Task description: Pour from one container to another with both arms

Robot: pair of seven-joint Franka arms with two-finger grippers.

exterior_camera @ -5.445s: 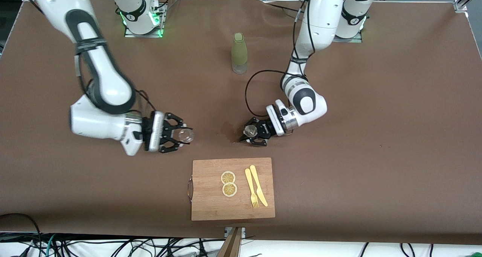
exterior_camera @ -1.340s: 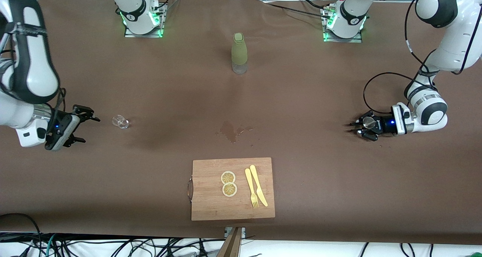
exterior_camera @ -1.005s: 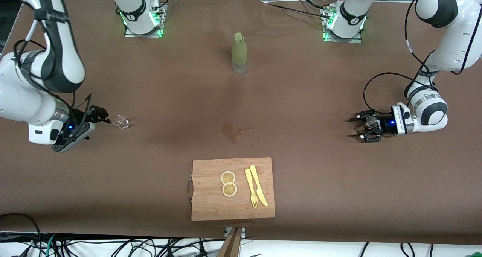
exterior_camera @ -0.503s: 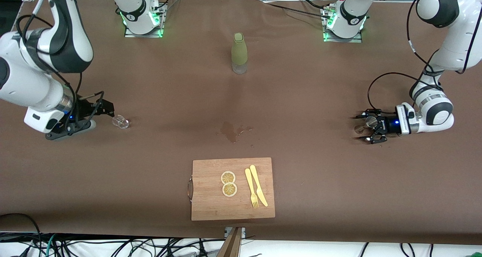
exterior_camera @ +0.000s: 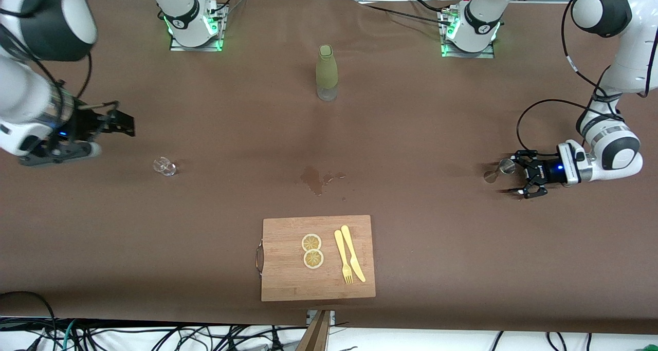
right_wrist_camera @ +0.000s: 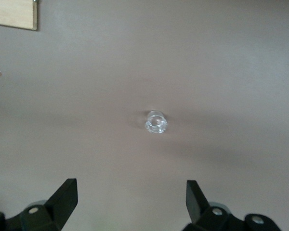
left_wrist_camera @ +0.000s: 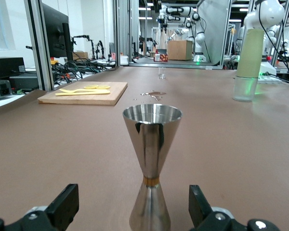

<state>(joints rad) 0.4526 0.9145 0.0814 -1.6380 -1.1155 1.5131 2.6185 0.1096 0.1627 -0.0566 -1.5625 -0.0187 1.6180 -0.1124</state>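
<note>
Left gripper (exterior_camera: 518, 177) sits low at the left arm's end of the table, fingers (left_wrist_camera: 62, 206) spread wide with nothing between them; the steel jigger (left_wrist_camera: 151, 163) stands upright on the table just off the fingertips, not touched. The jigger is a polished double cone, wide cup on top, narrow waist with a thin gold band, flared base; reflections of the brown table (exterior_camera: 411, 135) show on it. Right gripper (exterior_camera: 110, 125) is raised over the right arm's end of the table, fingers also apart and empty. The small clear glass (exterior_camera: 164, 166) stands upright on the table near it, well apart from the fingers; in the right wrist view the glass (right_wrist_camera: 156, 121) shows from above as a clear round rim. At the table's middle a small wet spill (exterior_camera: 316, 178) darkens the surface. A wooden cutting board (exterior_camera: 288, 279) lies nearer the front camera, carrying two lemon slices (exterior_camera: 312, 251) and a yellow fork and knife (exterior_camera: 348, 261). An olive-sleeved bottle (exterior_camera: 327, 72) stands upright between the two arm bases.
</note>
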